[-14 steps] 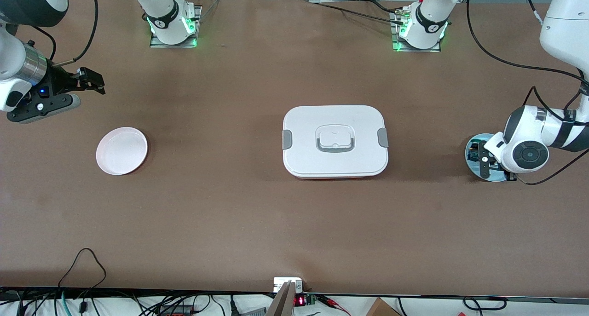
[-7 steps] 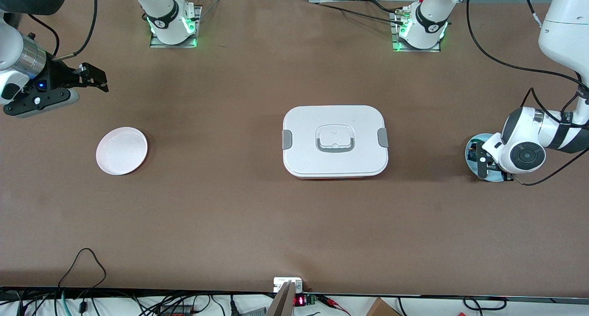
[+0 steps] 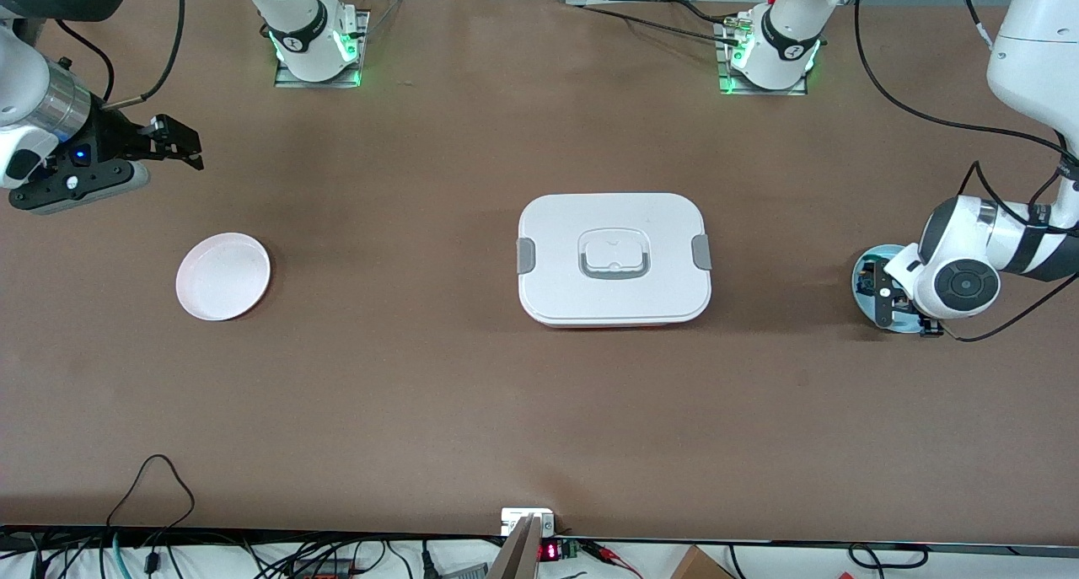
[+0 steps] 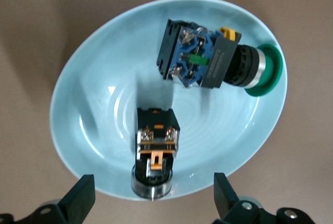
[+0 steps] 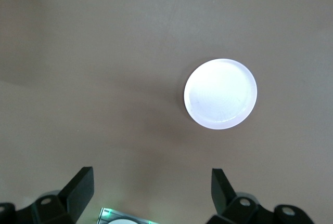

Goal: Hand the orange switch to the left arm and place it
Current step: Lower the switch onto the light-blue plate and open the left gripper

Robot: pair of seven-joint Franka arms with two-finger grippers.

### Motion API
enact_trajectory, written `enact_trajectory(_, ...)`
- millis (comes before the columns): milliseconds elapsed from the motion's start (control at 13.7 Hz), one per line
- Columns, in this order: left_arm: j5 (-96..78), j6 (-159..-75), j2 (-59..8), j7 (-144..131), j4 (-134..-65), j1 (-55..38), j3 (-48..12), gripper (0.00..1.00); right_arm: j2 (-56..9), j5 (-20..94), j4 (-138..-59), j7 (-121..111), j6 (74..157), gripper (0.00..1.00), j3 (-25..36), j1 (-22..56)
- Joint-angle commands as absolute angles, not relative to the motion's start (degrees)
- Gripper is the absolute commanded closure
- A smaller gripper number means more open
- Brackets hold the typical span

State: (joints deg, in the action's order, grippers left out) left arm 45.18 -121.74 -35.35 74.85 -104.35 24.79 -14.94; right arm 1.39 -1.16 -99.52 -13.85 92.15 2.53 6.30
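The orange switch lies in the blue plate directly under the left gripper, whose 2 fingers are spread wide, while the right gripper waits, also spread, above the table near the white plate.

White box w/ grey clips, red base; pale-blue plate; black/orange switch; brown table.

Pretty sure I'm working in a robotics lab. My bases are bolted to metal plates with green lights, up at 12 o'clock. Loose cables and electronics hang off the table edge at 6 o'clock.
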Motion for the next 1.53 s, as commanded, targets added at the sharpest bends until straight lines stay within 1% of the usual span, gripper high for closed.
enact_trajectory(0, 46.67, -117.79, -31.74, 76.03, -104.41, 25.22, -16.78, 0.00, 2.20, 0.08, -99.40, -8.47, 93.16, 0.00, 2.55, 6.85)
enact_trajectory(219, 44.83, -113.13, -28.40, 75.68, -104.15, 25.75, -20.11, 0.00, 2.28, -0.09, -99.40, -7.65, 93.16, 0.00, 2.55, 8.00)
enact_trajectory(365, 39.23, -109.54, -24.98, 75.50, -103.63, 25.49, -21.18, 0.00, 2.29, 0.00, -99.32, -7.56, 92.99, 0.00, 2.55, 8.00)
enact_trajectory(584, 26.49, -98.82, -22.07, 71.39, -99.24, 25.23, -24.33, 0.00, 2.29, -0.09, -99.32, -7.56, 92.90, 0.00, 2.55, 8.00)
enact_trajectory(875, 20.32, -84.07, -21.71, 54.19, -91.42, 25.22, -34.08, 0.00, 2.37, 0.00, -98.53, -6.43, 92.46, 0.00, -0.09, 8.00)
enact_trajectory(1021, 17.33, -78.51, -21.80, 45.48, -87.74, 25.05, -36.47, 0.00, 2.37, 0.00, -97.30, -4.66, 92.29, 0.00, -0.96, 8.00)
enact_trajectory(1167, 16.35, -75.69, -21.80, 40.36, -84.74, 24.35, -39.01, 0.00, 2.29, 0.00, -97.29, -5.01, 92.29, 0.00, -1.14, 7.91)
enact_trajectory(1313, 13.82, -74.27, -21.88, 35.79, -79.75, 24.17, -41.73, 0.00, 2.20, 0.00, -97.29, -5.62, 92.29, 0.00, -0.97, 7.65)
enact_trajectory(1459, 9.33, -75.57, -22.33, 32.62, -77.79, 24.08, -40.44, 0.00, 2.11, 0.00, -97.29, -5.62, 92.29, 0.00, -0.88, 7.56)
